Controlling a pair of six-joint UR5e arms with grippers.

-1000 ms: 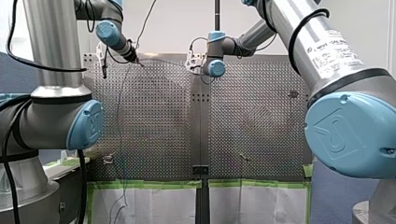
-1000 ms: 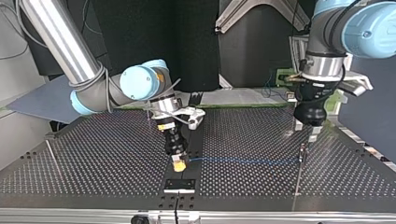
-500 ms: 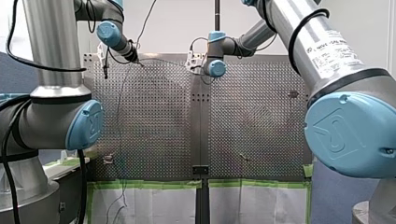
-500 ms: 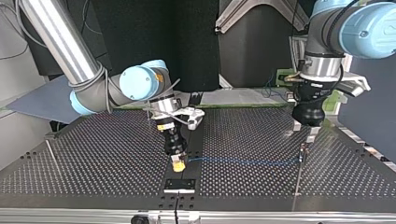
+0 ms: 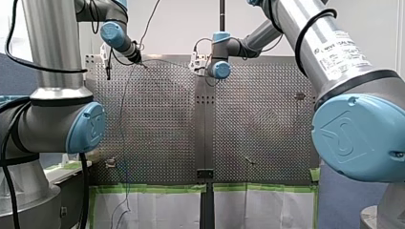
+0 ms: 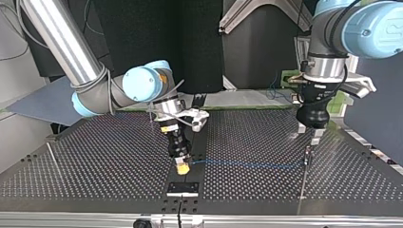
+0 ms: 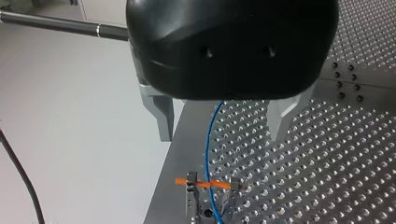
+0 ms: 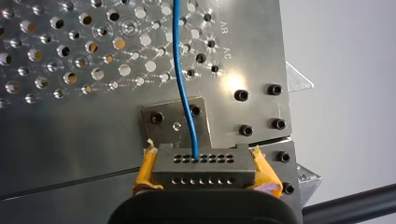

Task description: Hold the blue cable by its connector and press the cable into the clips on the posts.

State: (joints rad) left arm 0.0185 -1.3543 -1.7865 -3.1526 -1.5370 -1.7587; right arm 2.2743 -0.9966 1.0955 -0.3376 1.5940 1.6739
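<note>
In the right wrist view my right gripper (image 8: pixel 204 173) has its yellow pads shut on the grey connector (image 8: pixel 203 169), and the blue cable (image 8: pixel 180 70) leaves it straight ahead over the perforated plate. In the top view that gripper (image 6: pixel 181 167) stands low at the table's near middle. From it the cable (image 6: pixel 247 165) runs taut to a clip post (image 6: pixel 307 153). My left gripper (image 6: pixel 308 135) hangs open just above that post. In the left wrist view its metal fingers (image 7: pixel 161 116) straddle the cable (image 7: pixel 208 154), apart from it, above the clip (image 7: pixel 210 189) with an orange part.
A black bracket (image 6: pixel 182 188) sits on the table's centre strip in front of my right gripper. Thin posts stand at the top view's left (image 6: pixel 52 159) and behind my right wrist (image 6: pixel 151 116). The front view shows more small posts (image 5: pixel 248 161) (image 5: pixel 299 96).
My left gripper has drifted a little toward the table's middle above the clip post and stays open. My right gripper and the connector have not moved.
</note>
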